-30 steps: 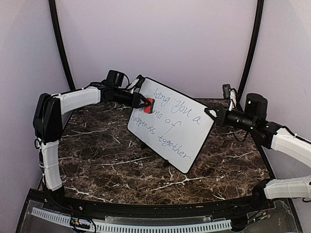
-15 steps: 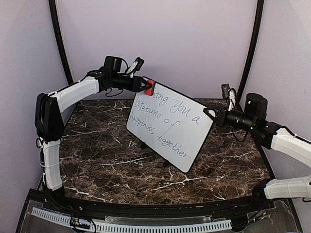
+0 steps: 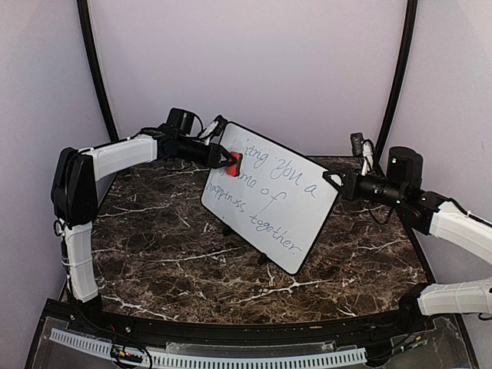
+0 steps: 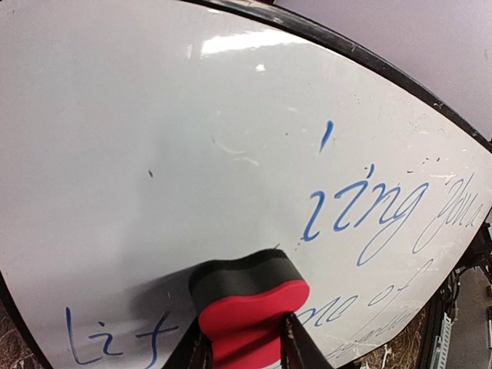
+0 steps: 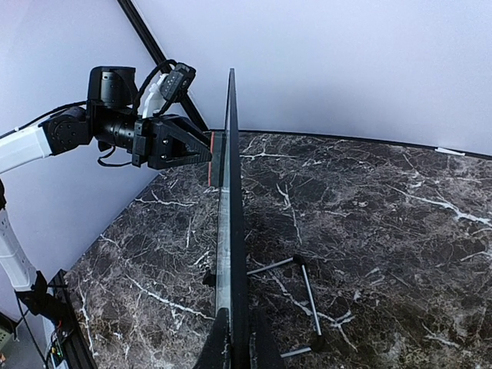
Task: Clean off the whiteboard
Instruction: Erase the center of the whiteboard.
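— Anything around the whiteboard [image 3: 269,196]?
— Only a wire stand [image 5: 304,284] under it. It leans mid-table, my right gripper [image 3: 332,179] clamping its 3 o'clock edge. Brown marble table [image 3: 154,231], lilac walls [image 3: 254,61].
— And left?
— My left gripper [image 3: 229,161] squeezes the red eraser [image 4: 254,304] against it, down from the 11 o'clock corner onto the second line.
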Controlling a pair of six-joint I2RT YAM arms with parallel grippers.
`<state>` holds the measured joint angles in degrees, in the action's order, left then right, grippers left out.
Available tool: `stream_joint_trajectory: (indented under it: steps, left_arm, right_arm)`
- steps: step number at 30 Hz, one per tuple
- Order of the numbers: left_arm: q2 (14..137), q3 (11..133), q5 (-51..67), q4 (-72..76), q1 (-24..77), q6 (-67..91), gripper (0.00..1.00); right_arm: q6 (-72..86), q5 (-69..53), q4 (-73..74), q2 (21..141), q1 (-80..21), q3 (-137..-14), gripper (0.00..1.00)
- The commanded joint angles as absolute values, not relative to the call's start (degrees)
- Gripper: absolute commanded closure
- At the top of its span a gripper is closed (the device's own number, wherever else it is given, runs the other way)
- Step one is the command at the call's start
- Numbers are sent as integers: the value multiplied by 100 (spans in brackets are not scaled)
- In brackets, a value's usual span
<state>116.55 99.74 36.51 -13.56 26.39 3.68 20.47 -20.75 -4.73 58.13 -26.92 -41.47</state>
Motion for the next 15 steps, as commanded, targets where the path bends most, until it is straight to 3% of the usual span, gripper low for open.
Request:
stream_joint_trajectory:
  steps: [1,15]
  left_arm:
    - [11441,9916,3435,-1504,2724,307,71]
    - [11587,10977,3521,-1758,2831,350,70]
  right_arm:
    - [1196,-2361,-94,5788,-2885,-4264,100]
    - [1100,-2418,-27,5790,-2948,-4346,100]
